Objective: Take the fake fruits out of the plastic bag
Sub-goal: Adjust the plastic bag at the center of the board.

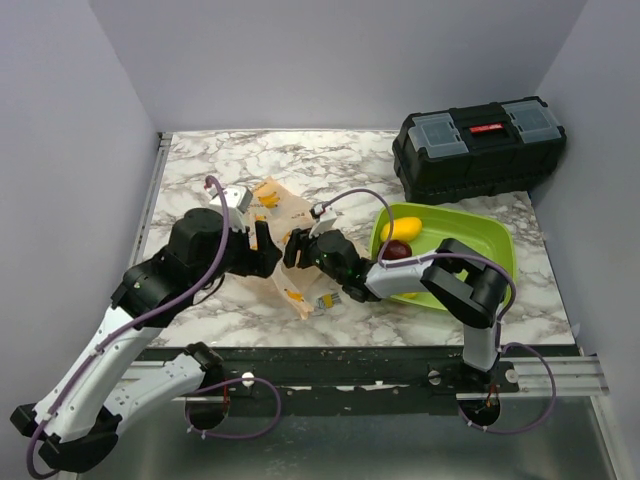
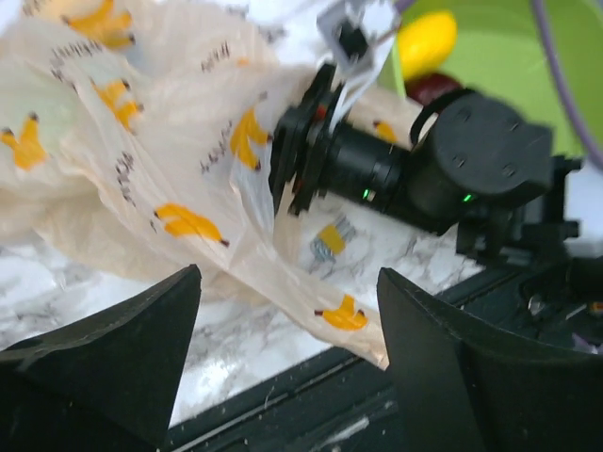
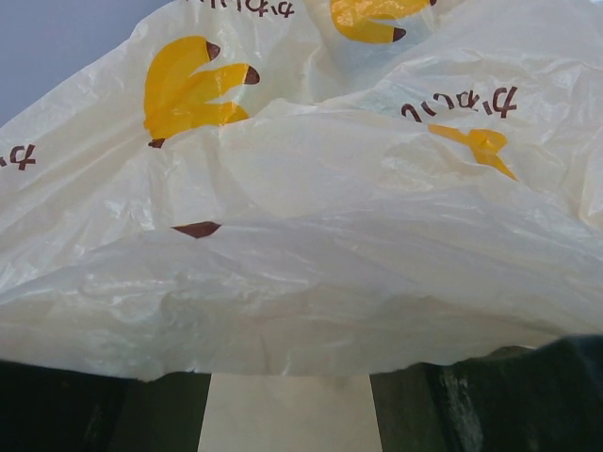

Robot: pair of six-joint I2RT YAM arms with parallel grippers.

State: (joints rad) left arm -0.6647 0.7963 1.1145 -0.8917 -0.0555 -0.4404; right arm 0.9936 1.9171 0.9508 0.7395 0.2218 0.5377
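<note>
The top external camera looked down from above and behind the arm bases, taking in the whole table (image 1: 300,160) from its near edge to its far corners. The left wrist camera sat high above the table, looking rightward past the plastic bag (image 2: 141,141) to the right gripper (image 2: 287,160). The right wrist camera sat pressed against that bag, which all three views shared.

Bright, even light, soft shadows; left wrist view blurred (mild sheen on the plastic bag (image 3: 283,282)).

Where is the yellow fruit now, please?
The yellow fruit lies in the green tray, top view, right of the bag, beside the dark fruit.
</note>
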